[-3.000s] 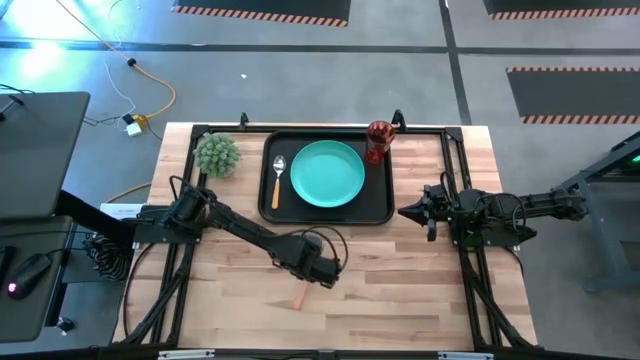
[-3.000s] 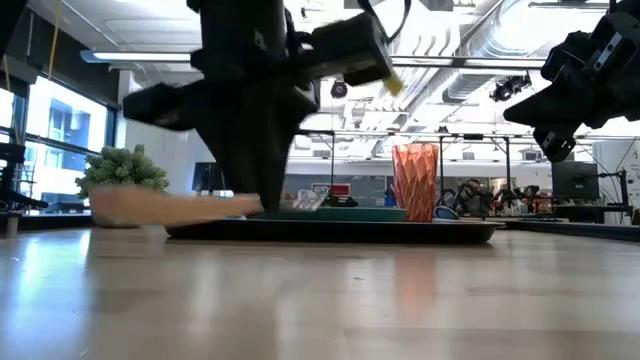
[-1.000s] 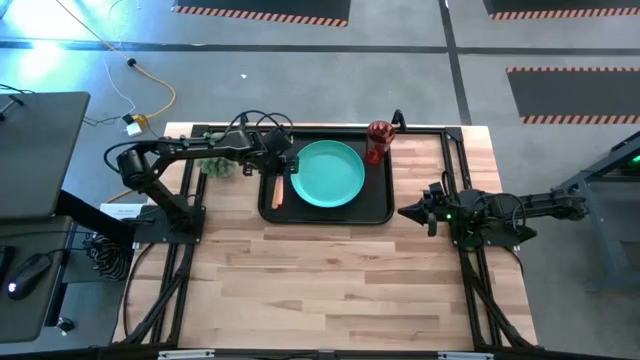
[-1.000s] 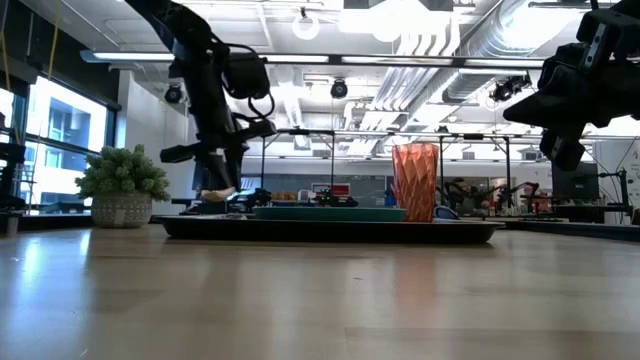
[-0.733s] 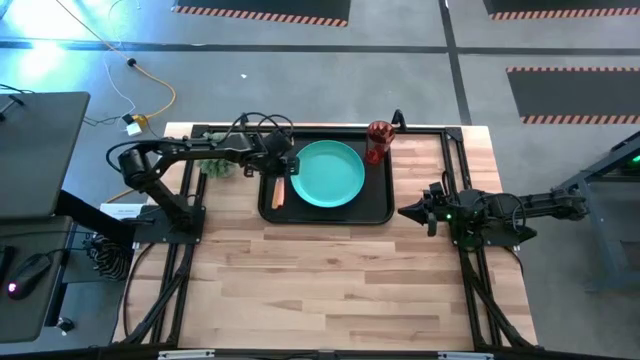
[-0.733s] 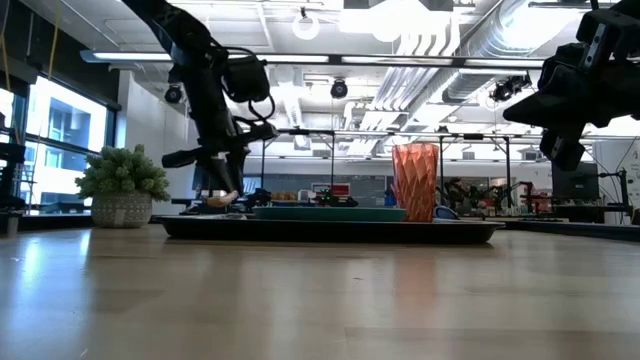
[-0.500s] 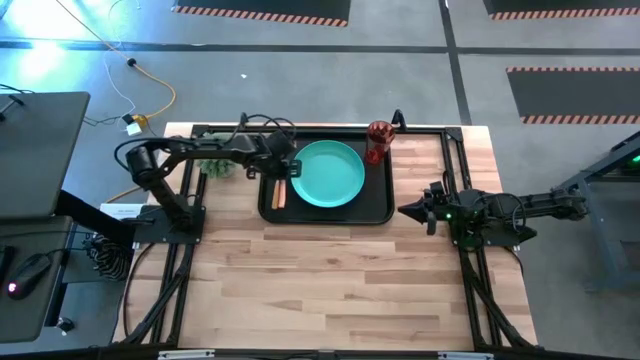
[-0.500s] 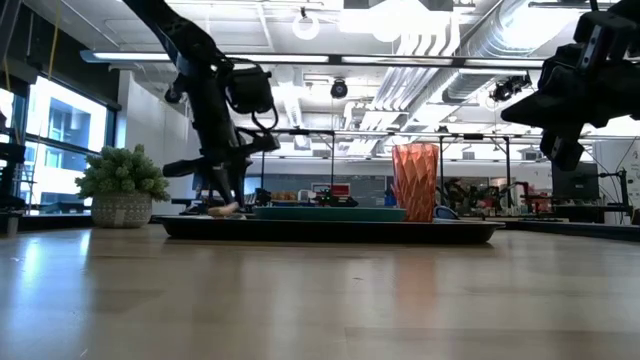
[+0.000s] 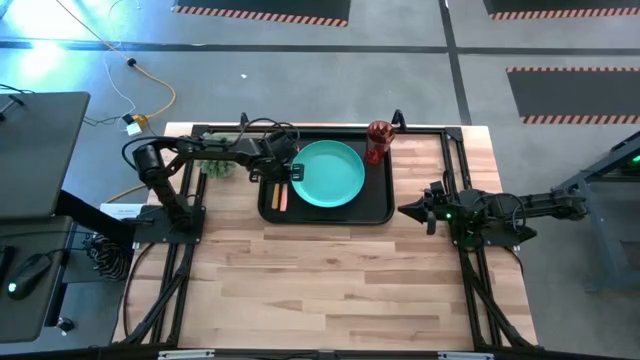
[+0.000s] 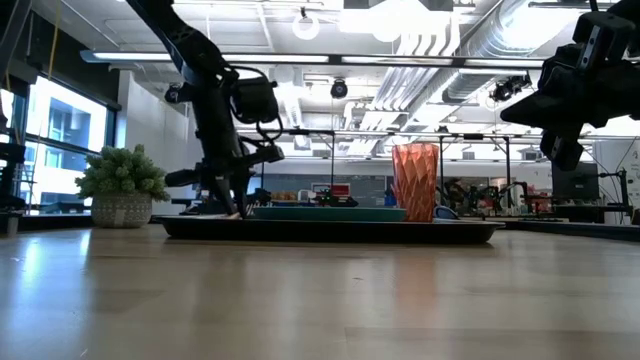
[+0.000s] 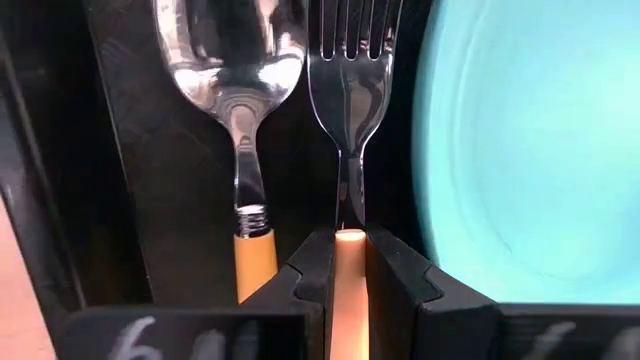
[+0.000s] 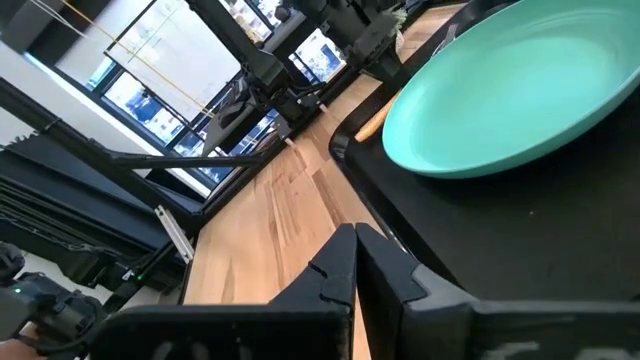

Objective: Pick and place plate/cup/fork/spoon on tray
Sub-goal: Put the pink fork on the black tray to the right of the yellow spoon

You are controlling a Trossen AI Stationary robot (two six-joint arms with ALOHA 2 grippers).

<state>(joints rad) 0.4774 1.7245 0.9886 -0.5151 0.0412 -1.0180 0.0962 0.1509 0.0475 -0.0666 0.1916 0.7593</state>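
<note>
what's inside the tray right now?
In the tray: plate, cup at its far right corner, spoon and the still-held fork side by side left of the plate. Left gripper grips the fork's handle, just below the neck.

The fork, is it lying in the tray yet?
Not yet. The fork sits over the tray, between spoon and plate, but the left gripper is shut on its handle.

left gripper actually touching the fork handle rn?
Touching. Left wrist view: the left gripper's fingers press both sides of the fork handle, no gap.
</note>
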